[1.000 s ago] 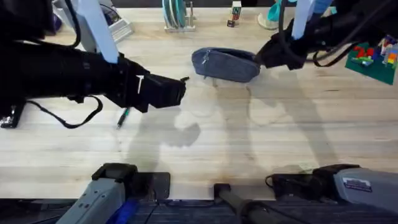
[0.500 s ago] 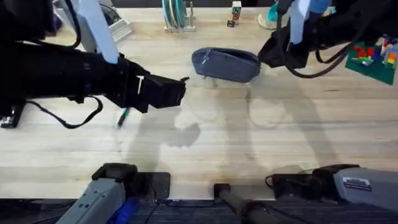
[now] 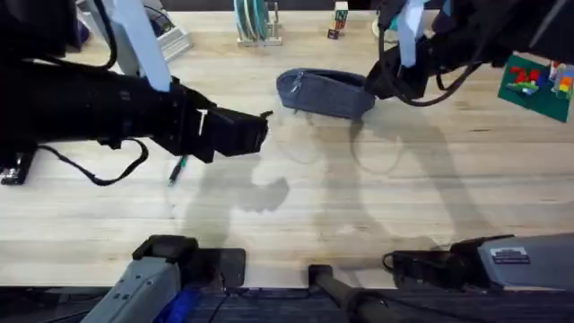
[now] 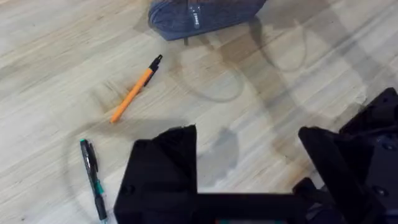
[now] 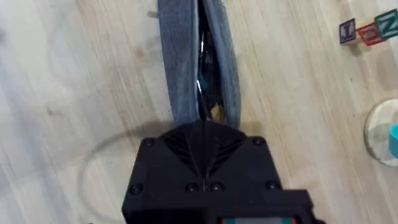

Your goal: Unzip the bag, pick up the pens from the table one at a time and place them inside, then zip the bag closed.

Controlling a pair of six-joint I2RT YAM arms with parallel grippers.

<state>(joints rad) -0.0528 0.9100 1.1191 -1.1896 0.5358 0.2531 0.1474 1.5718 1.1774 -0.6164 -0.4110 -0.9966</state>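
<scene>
Open tabletop lies in front of the bag; I see bare table there, wide enough for a gripper to pass. The right gripper, fingers pinched together, blocks the bag's right end. The left gripper hangs left of and in front of the bag, fingers apart, with the orange pen and black pen beneath it.

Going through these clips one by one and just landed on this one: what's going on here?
Two robot arms are packing pens into a grey-blue bag. The right gripper is coming down shut over the bag's end, where the zipper shows open in the right wrist view. The left gripper hovers open and empty above the table. An orange pen and a black pen lie on the table, outside the bag.
</scene>
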